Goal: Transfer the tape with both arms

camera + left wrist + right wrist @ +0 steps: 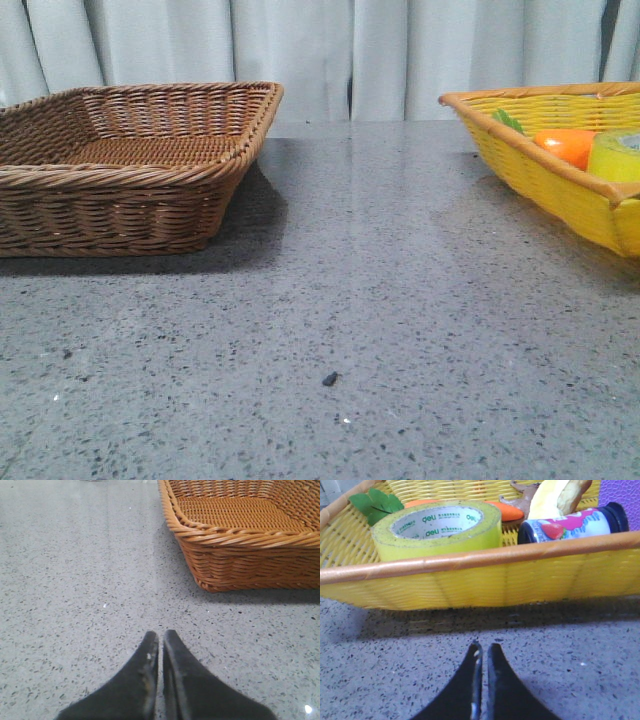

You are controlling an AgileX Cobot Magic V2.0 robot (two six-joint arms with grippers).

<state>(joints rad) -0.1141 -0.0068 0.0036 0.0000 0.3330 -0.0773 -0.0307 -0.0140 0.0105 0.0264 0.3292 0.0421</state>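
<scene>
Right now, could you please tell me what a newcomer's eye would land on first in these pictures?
First, the bright yellow basket at the table's right edge, holding the yellow tape lying flat with its printed white core facing up. Beside the tape are an orange carrot-like item and a bottle with a pink label on its side. Opposite, on the left, sits an empty brown wicker basket; the left gripper and right gripper are both shut over the grey table.

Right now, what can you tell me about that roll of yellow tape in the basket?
The tape is a wide, thick roll of translucent yellow packing tape with a white inner core printed with green "deli" lettering. It lies flat, hole upward, inside the yellow wicker basket, close behind the near rim. An orange carrot-like toy with green leaves sits right behind it. No gripper touches it; the right gripper is outside the basket, over the table.
</scene>
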